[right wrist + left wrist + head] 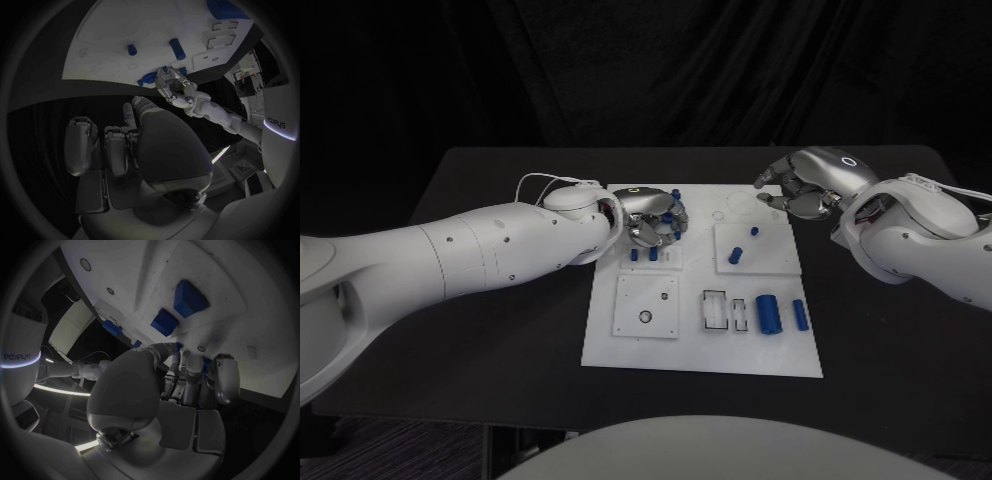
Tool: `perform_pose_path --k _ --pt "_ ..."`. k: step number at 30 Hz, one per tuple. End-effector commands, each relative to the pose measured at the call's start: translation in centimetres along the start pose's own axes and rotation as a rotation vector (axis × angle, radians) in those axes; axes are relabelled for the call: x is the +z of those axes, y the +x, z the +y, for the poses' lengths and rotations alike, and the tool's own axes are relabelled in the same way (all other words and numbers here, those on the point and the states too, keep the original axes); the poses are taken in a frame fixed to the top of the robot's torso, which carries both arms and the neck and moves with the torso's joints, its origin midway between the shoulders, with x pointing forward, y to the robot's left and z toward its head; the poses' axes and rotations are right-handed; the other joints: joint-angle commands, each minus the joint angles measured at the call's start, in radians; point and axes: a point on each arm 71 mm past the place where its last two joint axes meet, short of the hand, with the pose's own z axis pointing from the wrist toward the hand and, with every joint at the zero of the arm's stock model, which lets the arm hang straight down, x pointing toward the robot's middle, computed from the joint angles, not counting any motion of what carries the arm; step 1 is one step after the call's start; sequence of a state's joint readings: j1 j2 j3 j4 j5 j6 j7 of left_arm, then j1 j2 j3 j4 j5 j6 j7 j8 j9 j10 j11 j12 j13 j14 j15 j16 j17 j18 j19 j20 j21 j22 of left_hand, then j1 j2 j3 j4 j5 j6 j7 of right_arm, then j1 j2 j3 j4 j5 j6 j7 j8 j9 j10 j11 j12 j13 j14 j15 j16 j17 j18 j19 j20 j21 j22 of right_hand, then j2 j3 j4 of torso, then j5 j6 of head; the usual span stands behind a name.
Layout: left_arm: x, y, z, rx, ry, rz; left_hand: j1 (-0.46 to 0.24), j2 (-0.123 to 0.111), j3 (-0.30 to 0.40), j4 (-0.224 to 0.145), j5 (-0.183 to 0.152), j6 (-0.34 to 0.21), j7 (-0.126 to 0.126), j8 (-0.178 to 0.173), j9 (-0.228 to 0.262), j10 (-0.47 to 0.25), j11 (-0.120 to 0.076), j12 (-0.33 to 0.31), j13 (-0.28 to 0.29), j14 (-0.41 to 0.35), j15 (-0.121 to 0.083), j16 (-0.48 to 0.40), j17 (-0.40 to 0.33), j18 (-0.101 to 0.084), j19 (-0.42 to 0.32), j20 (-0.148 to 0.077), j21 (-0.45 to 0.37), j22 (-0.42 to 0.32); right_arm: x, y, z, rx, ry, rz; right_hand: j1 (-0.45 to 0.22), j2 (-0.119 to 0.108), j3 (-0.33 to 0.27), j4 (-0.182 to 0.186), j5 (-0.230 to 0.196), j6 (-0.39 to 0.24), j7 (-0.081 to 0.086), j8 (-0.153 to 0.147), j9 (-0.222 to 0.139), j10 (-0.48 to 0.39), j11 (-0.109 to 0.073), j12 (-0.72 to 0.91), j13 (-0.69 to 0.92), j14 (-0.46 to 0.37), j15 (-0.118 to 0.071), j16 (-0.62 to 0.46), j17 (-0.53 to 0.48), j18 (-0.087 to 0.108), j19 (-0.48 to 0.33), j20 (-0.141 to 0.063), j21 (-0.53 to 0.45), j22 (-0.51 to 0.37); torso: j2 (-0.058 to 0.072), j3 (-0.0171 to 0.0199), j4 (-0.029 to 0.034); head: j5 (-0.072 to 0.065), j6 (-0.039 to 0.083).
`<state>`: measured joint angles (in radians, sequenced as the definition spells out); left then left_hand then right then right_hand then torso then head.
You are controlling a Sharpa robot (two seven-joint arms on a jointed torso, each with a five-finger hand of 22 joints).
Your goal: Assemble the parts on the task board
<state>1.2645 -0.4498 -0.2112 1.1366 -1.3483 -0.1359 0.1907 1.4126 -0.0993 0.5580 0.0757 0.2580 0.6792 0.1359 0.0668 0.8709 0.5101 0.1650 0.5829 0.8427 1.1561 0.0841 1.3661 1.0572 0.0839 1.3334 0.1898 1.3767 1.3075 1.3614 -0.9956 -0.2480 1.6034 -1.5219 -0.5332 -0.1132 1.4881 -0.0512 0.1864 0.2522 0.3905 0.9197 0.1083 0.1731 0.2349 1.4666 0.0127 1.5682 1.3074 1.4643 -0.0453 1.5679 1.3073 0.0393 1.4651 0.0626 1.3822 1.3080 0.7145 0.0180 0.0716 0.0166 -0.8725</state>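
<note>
Two hands work the far end of the white board (625, 350) on the black tabletop (502, 330).
The left hand (651, 220) hangs over small blue pegs (643, 255) at the far left corner, fingers (225, 377) curled; whether they pinch one, I cannot tell. Further right lie a fat blue cylinder (767, 312) and a thin one (800, 316), probably stiff, light and slick: best pinched mid-barrel. The right hand (802, 185) hovers loosely curled, holding nothing.
</note>
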Motion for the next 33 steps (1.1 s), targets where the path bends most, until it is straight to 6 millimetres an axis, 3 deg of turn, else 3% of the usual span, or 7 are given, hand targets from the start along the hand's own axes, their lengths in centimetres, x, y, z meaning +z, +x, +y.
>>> perform_pose_path --k 1,9,26,33 --pt "0.14 0.37 -0.03 -0.006 -0.004 0.025 -0.006 0.001 0.000 -0.008 -0.006 0.006 0.000 -0.001 -0.003 -0.008 -0.002 -0.004 -0.001 -0.010 0.000 -0.001 -0.002 -0.016 -0.001 0.004 -0.006 0.173 -0.03 0.05 0.03 -0.003 0.004 -0.004 -0.003 0.000 0.005 0.000 0.005 -0.002 0.003 -0.003 -0.001 0.104 0.006 0.003 0.263 0.107 0.003 0.003 0.263 0.008 0.004 0.006 -0.005 0.200 0.000 0.0003 -0.0007 0.000 0.000" --pt "0.37 0.65 -0.16 -0.009 -0.001 0.031 -0.004 0.010 0.000 -0.016 -0.010 0.024 0.001 0.004 -0.008 0.008 -0.005 0.006 0.002 -0.009 -0.002 0.003 -0.004 -0.016 0.001 0.002 -0.005 0.174 0.00 0.06 0.05 -0.003 0.004 -0.003 -0.003 0.000 0.005 0.000 0.005 -0.002 0.002 -0.002 -0.001 0.104 0.006 0.003 0.263 0.107 0.003 0.003 0.263 0.008 0.004 0.006 -0.004 0.200 0.001 0.0003 0.0014 -0.002 0.000" --pt "0.33 0.61 -0.11 -0.005 0.007 -0.005 0.020 0.064 -0.016 -0.051 0.000 0.103 -0.002 0.038 0.005 0.095 -0.035 0.057 0.021 0.034 -0.020 0.029 0.015 -0.026 0.043 -0.014 0.027 0.188 0.00 0.07 0.00 -0.004 0.005 -0.001 -0.001 -0.001 0.006 -0.002 0.005 -0.001 0.002 -0.002 -0.001 0.104 0.006 0.003 0.263 0.107 0.003 0.003 0.263 0.008 0.003 0.006 -0.005 0.200 0.000 0.0003 0.0011 -0.003 0.000" --pt "0.09 0.41 -0.24 0.001 0.027 -0.043 0.023 0.070 -0.020 -0.055 0.002 0.113 -0.002 0.043 0.008 0.108 -0.040 0.061 0.022 0.044 -0.024 0.033 0.019 -0.028 0.051 -0.018 0.034 0.191 -0.01 0.06 0.00 -0.004 0.004 -0.002 0.000 -0.001 0.006 -0.003 0.005 0.000 0.002 -0.002 -0.001 0.104 0.006 0.003 0.263 0.107 0.003 0.003 0.263 0.008 0.003 0.006 -0.006 0.200 0.000 0.0003 0.0020 0.000 0.000"
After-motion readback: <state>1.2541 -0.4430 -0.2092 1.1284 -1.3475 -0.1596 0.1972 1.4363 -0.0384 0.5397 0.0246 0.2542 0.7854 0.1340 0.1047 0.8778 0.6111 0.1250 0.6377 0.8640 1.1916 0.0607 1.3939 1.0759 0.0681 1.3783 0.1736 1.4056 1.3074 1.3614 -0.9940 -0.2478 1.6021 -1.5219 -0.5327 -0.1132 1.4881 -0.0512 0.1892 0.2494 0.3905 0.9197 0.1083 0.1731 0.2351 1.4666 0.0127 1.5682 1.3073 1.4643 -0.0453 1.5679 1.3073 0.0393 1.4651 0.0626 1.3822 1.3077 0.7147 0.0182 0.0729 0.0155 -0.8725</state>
